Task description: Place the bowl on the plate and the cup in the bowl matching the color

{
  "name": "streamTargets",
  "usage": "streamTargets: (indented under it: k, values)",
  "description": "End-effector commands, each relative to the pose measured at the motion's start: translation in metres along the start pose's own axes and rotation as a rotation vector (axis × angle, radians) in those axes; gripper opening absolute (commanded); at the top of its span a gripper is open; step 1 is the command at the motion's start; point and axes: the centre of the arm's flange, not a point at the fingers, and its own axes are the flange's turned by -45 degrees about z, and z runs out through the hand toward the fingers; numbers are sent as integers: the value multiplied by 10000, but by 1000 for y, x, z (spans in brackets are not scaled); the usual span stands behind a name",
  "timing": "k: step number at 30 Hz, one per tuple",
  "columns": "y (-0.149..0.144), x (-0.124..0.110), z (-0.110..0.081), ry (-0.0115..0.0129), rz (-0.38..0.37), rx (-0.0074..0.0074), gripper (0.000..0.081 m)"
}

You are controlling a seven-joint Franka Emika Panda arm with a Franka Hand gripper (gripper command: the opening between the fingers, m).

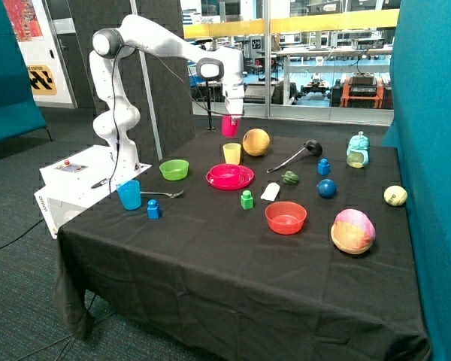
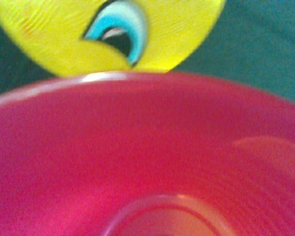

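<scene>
The magenta-pink cup (image 1: 230, 126) hangs upright from my gripper (image 1: 232, 114), which is shut on its rim, over the back of the table above the yellow cup (image 1: 231, 153). In the wrist view the cup's pink inside (image 2: 147, 157) fills most of the picture, with a yellow ball (image 2: 64, 39) and its blue printed figure just beyond the rim. Nearer the table's middle, the pink bowl (image 1: 226, 174) sits on the pink plate (image 1: 240, 183). The bowl holds nothing that I can see.
An orange ball (image 1: 256, 141) and a black ladle (image 1: 297, 154) lie beside the yellow cup. A green bowl (image 1: 174, 169), a blue cup (image 1: 129, 194) and a spoon (image 1: 165, 195) are on the arm's side. An orange-red bowl (image 1: 286, 217) and small blocks sit nearer the front.
</scene>
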Motion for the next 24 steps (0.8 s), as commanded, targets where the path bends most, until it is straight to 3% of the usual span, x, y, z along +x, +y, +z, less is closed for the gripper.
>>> streamTargets:
  k: [1,11,24]
  values:
    - [40,9,-16,-10,1007,-2,0]
    - [106,-13,5,-10,2657,-3,0]
    - [178,-27,18,-10,3950,-3,0]
